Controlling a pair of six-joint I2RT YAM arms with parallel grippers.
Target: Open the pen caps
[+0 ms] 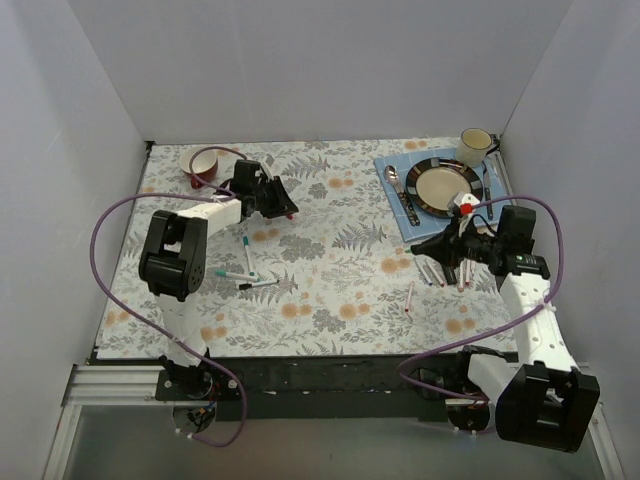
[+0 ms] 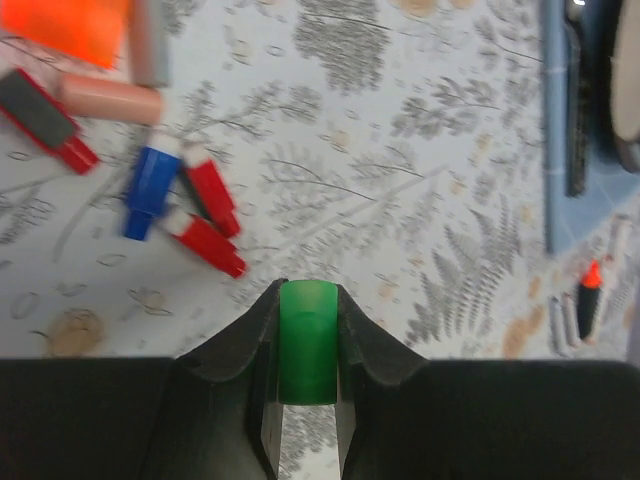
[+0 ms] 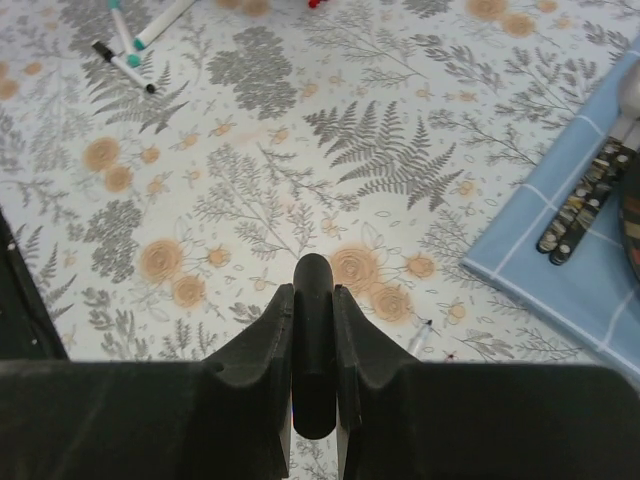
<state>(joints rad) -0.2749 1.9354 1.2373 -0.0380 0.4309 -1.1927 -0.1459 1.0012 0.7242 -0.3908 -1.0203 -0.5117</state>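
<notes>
My left gripper (image 2: pixel 308 300) is shut on a green pen cap (image 2: pixel 307 340), held just above the cloth at the back left (image 1: pixel 283 203). Loose caps lie ahead of it: a blue one (image 2: pixel 150 190) and two red ones (image 2: pixel 210 195) (image 2: pixel 205 243). Between the fingers of my right gripper (image 3: pixel 313 292), which is shut, sits a black-barrelled pen (image 3: pixel 313 350) with its rounded end poking out; it hovers at the right (image 1: pixel 432 245). White pens (image 1: pixel 247 272) lie by the left arm, and others (image 1: pixel 440 272) rest under the right gripper.
A blue place mat (image 1: pixel 392 165) at the back right carries a plate (image 1: pixel 443 187), cutlery (image 3: pixel 585 200) and a mug (image 1: pixel 475 147). A dark red cup (image 1: pixel 205 165) lies at the back left. One pen (image 1: pixel 409 296) lies alone right of centre. White walls close three sides.
</notes>
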